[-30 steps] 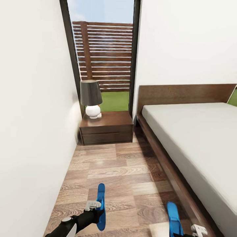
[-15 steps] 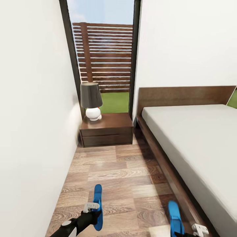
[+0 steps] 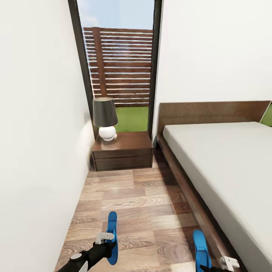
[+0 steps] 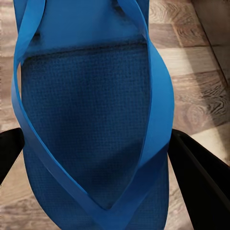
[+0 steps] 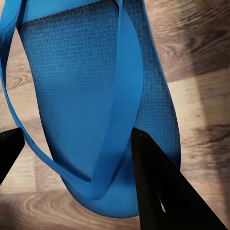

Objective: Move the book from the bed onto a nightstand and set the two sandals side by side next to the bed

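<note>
Both blue sandals are off the wood-plank floor, one in each gripper. My left gripper is shut on the left sandal, held on edge near the bottom of the head view. Black fingers flank its sole in the left wrist view. My right gripper is shut on the right sandal, close beside the bed's dark frame. One finger presses that sandal's sole. The pale grey mattress lies at the right. The nightstand stands ahead by the glass door. The book is out of view.
A lamp with a dark shade and a white round base sits on the nightstand's left half. A white wall runs close along the left, so the floor strip between it and the bed is narrow. The brown headboard backs the bed.
The whole view has shifted slightly, so the camera moved. The left gripper with its sandal drifted a little to the left at first, then held still. The right sandal stays put.
</note>
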Robot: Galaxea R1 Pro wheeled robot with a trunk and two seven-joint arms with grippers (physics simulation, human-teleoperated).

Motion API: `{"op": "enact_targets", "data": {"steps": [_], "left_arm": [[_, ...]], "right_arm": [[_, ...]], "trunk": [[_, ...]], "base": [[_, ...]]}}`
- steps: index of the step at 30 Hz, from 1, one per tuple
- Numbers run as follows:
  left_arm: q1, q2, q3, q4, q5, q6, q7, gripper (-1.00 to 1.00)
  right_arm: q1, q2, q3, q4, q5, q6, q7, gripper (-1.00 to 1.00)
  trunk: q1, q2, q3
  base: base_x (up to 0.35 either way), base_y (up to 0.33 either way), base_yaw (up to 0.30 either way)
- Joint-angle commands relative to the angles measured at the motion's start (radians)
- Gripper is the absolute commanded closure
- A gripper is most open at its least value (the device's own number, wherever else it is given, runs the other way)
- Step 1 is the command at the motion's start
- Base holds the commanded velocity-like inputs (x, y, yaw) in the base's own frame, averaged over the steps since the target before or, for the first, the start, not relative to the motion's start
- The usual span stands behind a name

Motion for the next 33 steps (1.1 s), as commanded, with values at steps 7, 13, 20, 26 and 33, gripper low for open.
{"op": "enact_targets", "data": {"steps": [7,13,20,26,33], "left_arm": [[-0.001,-0.001,-0.001,0.003,0.007,-0.001,-0.003,1.00],[-0.001,-0.002,-0.001,0.021,0.007,0.000,-0.001,1.00],[-0.001,-0.001,0.000,0.219,0.001,-0.089,0.000,1.00],[-0.001,0.002,0.000,0.275,0.001,-0.119,-0.001,1.00],[-0.001,0.009,-0.001,0.278,0.001,-0.122,0.000,1.00]], "right_arm": [[0.000,0.000,-0.004,0.000,-0.002,0.005,0.006,1.00],[0.000,0.027,-0.003,0.062,0.000,0.005,0.004,1.00],[0.000,0.072,-0.004,0.163,0.002,-0.003,-0.048,1.00],[0.000,0.073,-0.004,0.182,0.004,-0.010,-0.056,1.00],[0.000,0.073,-0.004,0.185,0.003,-0.010,-0.056,1.00]], "trunk": [[-0.027,0.049,0.023],[-0.050,0.091,0.041],[-0.077,0.140,0.063],[-0.100,0.182,0.082],[-0.127,0.231,0.104]], "base": [[0.000,0.000,0.180],[0.000,0.000,0.023],[0.000,0.000,0.001],[0.000,0.000,0.000],[0.000,0.000,0.000]]}}
